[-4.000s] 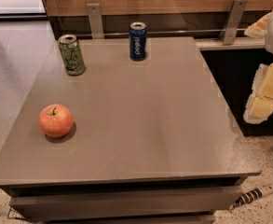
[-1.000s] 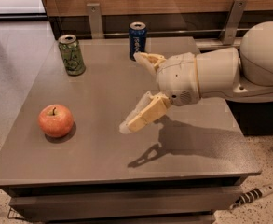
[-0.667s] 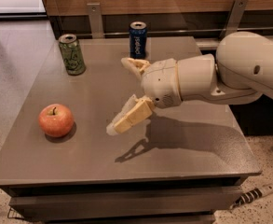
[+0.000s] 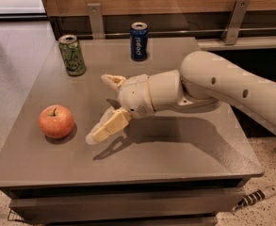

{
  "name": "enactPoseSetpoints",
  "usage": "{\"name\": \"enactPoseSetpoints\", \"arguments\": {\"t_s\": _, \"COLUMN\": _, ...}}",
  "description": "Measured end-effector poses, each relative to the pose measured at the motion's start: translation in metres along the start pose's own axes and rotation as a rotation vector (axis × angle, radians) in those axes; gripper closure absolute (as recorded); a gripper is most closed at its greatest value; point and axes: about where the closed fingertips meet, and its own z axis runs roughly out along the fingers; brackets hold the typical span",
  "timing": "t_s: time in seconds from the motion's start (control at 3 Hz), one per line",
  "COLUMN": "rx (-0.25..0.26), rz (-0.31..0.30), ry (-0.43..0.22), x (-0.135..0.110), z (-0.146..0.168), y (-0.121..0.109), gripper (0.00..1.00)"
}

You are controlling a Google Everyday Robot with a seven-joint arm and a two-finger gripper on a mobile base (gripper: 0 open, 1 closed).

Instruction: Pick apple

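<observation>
A round red-orange apple (image 4: 56, 121) with a short dark stem sits on the grey table (image 4: 175, 149) near its left edge. My gripper (image 4: 98, 108) hangs just above the table, a short way to the right of the apple, pointing left at it. Its fingers are spread wide apart: one fingertip (image 4: 110, 79) is up and back, the other (image 4: 96, 135) is low and near the apple. Nothing is between them. The cream arm reaches in from the right.
A green soda can (image 4: 72, 55) stands at the back left of the table and a blue soda can (image 4: 139, 41) at the back middle. A wooden wall with metal brackets runs behind. A cable lies on the floor at the lower right.
The arm has come in from the right and moved steadily left across the table toward the apple, fingers staying spread. The apple and the cans have not moved.
</observation>
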Motion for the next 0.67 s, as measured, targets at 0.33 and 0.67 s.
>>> {"name": "enactPoseSetpoints", "arguments": {"t_s": 0.33, "rx": -0.047, "rz": 0.009, "ry": -0.026, "x": -0.002, "z": 0.029, "y": 0.007, "gripper": 0.0}}
{"name": "enactPoseSetpoints", "arguments": {"t_s": 0.67, "rx": -0.096, "rz": 0.01, "ry": -0.061, "x": -0.007, "z": 0.058, "y": 0.014, "gripper": 0.0}}
